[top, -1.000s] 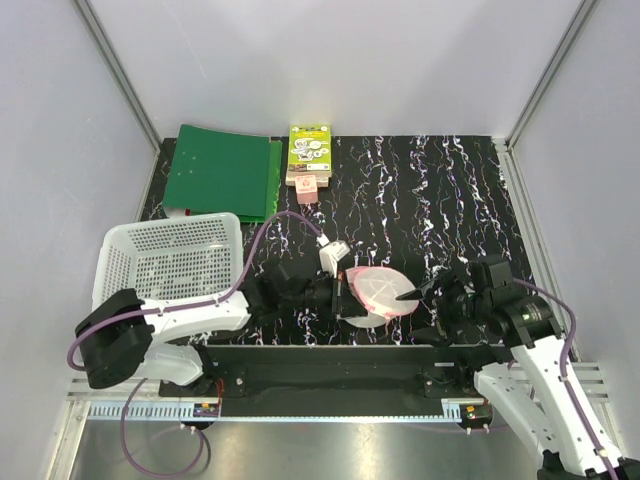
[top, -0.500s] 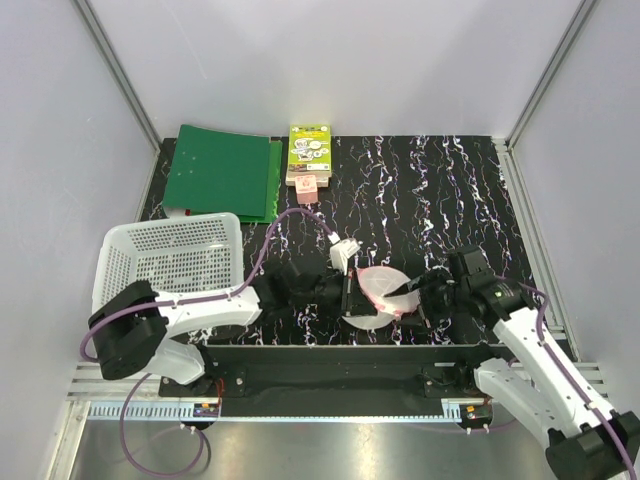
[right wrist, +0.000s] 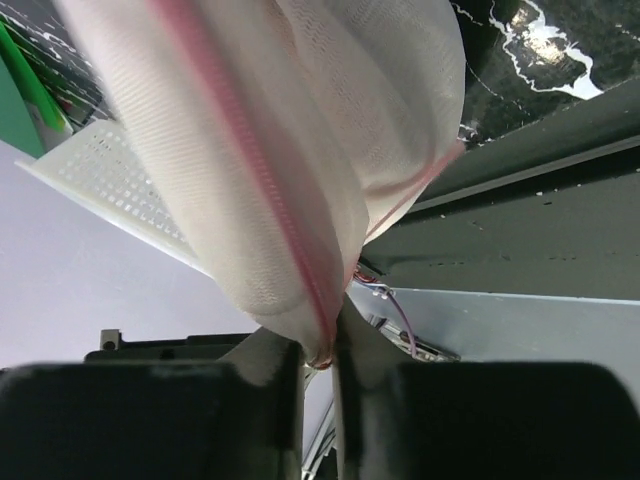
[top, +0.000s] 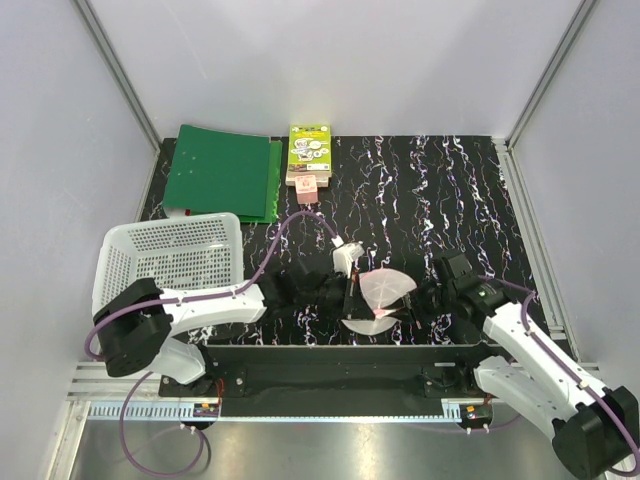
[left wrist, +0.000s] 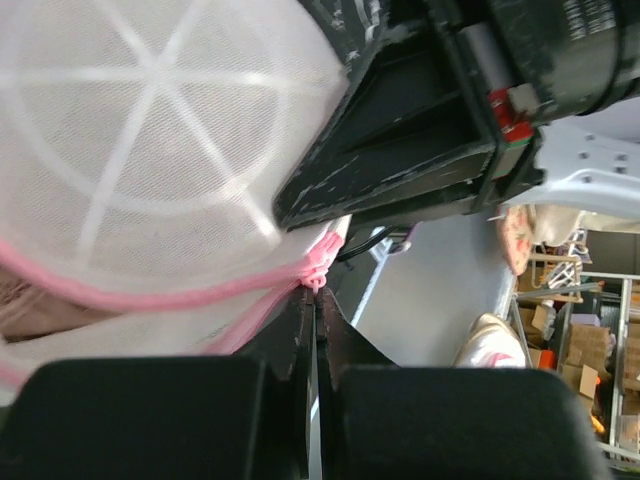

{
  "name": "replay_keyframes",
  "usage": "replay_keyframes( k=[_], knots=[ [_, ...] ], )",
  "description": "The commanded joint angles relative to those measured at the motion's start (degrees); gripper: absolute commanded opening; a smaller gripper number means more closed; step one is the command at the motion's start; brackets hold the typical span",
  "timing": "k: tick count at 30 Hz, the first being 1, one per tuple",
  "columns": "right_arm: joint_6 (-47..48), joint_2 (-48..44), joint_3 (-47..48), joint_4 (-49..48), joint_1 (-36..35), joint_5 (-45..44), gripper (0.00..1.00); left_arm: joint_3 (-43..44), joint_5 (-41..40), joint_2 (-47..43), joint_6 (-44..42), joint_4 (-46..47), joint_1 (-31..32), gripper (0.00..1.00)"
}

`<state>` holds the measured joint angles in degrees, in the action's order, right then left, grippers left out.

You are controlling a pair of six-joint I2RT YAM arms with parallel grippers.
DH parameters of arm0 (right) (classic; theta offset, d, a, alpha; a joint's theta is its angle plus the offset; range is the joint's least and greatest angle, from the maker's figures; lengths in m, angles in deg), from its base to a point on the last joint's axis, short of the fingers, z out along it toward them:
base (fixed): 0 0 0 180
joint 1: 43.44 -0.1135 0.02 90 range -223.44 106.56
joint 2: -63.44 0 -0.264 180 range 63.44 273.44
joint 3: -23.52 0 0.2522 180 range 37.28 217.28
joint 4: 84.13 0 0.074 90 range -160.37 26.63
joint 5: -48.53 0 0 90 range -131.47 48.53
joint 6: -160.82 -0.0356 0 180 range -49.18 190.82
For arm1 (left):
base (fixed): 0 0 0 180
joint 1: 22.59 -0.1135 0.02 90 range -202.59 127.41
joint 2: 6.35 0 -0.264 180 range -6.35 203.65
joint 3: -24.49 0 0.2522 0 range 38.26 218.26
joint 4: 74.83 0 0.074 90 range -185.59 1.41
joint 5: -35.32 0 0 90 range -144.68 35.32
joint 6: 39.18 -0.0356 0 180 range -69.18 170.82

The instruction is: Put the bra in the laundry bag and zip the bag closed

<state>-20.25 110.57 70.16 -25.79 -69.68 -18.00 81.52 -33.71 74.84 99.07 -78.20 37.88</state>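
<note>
The laundry bag (top: 380,292), a round white mesh pouch with pink zip edging, hangs between my two grippers just above the black marbled table. My left gripper (top: 349,290) is shut on a pink loop at the bag's zip end (left wrist: 318,275). My right gripper (top: 408,304) is shut on the bag's rim close beside my left gripper, and the pink zip line (right wrist: 262,190) runs down between its fingers. The mesh dome (left wrist: 140,120) fills the left wrist view. At that view's left edge a peach patch (left wrist: 22,312) between the pink edges looks like the bra; the rest of it is hidden.
A white lattice basket (top: 175,258) stands at the left beside my left arm. Green folders (top: 222,172) and a green-and-white box (top: 309,152) lie at the back, with a small pink item (top: 307,188) before the box. The black base rail (top: 320,358) runs along the near edge.
My right gripper has moved left to the bag and closed on its rim. The bag has shifted slightly right and tipped up between the two grippers. My left gripper stays shut.
</note>
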Motion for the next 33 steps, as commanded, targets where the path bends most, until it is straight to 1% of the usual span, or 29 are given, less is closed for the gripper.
replay_keyframes(
  k=[1,3,5,6,7,9,10,12,13,15,16,17,18,19,20,22,23,24,25,26,27,28,30,31,33],
  knots=[
    [5.08,0.94,-0.28,-1.34,-0.13,-4.74,0.1,1.47,-3.65,-1.47,-3.16,-8.79,0.09,0.0],
    [8.26,1.55,0.95,-1.42,0.31,-5.97,0.04,0.86,-4.62,-1.91,-5.43,-13.18,0.09,0.0],
    [14.66,2.78,2.0,-1.51,2.32,-5.19,0.0,0.16,-5.76,-2.61,-6.76,-15.13,0.09,0.0],
    [17.13,3.31,2.27,-2.9,3.38,-4.23,0.0,-0.28,-6.38,-3.31,-8.42,-17.31,0.09,0.0],
    [23.07,4.45,2.53,-3.53,4.69,-3.17,0.0,-0.37,-7.25,-3.58,-9.48,-18.55,0.0,0.0],
    [29.43,5.68,3.15,-7.11,7.16,1.04,0.0,0.5,-9.98,-3.76,-12.72,-22.93,-0.26,0.0],
    [35.46,7.78,4.8,-7.22,7.78,2.62,0.0,0.85,-11.46,-3.84,-13.7,-24.18,-0.87,0.0],
    [40.94,10.59,6.83,-7.75,8.66,4.21,0.0,1.99,-12.35,-4.19,-15.9,-27.08,-2.53,0.0],
    [46.28,13.57,9.1,-8.01,8.84,5.96,0.0,2.35,-12.53,-4.28,-16.51,-27.7,-3.24,0.0],
    [51.05,16.48,11.84,-8.19,9.45,7.03,0.0,3.14,-12.36,-4.55,-17.48,-28.67,-5.35,0.0],
    [54.99,19.02,14.38,-8.36,9.71,8.69,0.0,3.4,-11.84,-4.55,-17.75,-28.76,-5.97,0.0],
    [56.51,20.61,15.62,-8.45,9.8,9.84,0.0,4.19,-11.48,-4.55,-18.27,-28.94,-6.41,0.0],
    [59.22,24.02,16.94,-8.28,10.15,10.98,0.0,4.63,-11.13,-4.29,-18.45,-28.94,-6.94,0.0],
    [60.29,25.88,19.39,-8.02,10.59,14.3,0.0,5.07,-10.34,-3.76,-18.72,-28.94,-7.12,0.0],
    [61.0,27.47,20.46,-7.23,11.12,15.37,0.01,6.03,-9.9,-3.32,-18.89,-28.94,-7.2,0.0],
    [61.53,30.38,23.0,-7.31,11.39,16.17,0.07,7.09,-7.89,-2.44,-18.72,-28.5,-7.29,0.0],
    [61.62,31.43,24.06,-6.62,11.39,16.26,0.15,7.88,-7.09,-2.09,-18.11,-27.19,-7.29,0.0],
    [61.45,33.35,25.2,-5.13,11.39,15.57,0.35,8.06,-6.3,-1.83,-17.49,-26.31,-7.29,0.0],
    [61.71,34.33,28.52,-2.77,11.39,12.6,0.43,8.41,-4.55,-1.39,-16.7,-25.17,-7.29,0.0],
    [61.97,35.04,30.64,3.78,11.3,10.48,0.51,9.2,-3.67,-0.34,-15.3,-22.98,-7.29,0.0],
    [62.06,35.39,32.75,6.98,11.3,8.03,0.7,9.47,-2.87,0.28,-14.33,-21.74,-7.29,0.0],
    [61.71,34.87,35.73,9.28,11.38,3.74,0.76,9.82,-1.3,0.72,-13.37,-20.43,-7.29,0.0],
    [58.57,31.2,36.98,13.33,11.39,0.98,0.89,10.61,-0.06,2.3,-10.73,-16.73,-7.12,0.0],
    [57.33,29.78,36.64,14.21,11.39,-0.68,0.92,10.87,0.82,2.74,-9.85,-15.59,-7.03,0.0],
    [53.56,25.49,35.24,16.06,11.3,-1.31,0.93,11.66,1.79,4.15,-7.83,-12.34,-6.77,0.0]
  ],
)
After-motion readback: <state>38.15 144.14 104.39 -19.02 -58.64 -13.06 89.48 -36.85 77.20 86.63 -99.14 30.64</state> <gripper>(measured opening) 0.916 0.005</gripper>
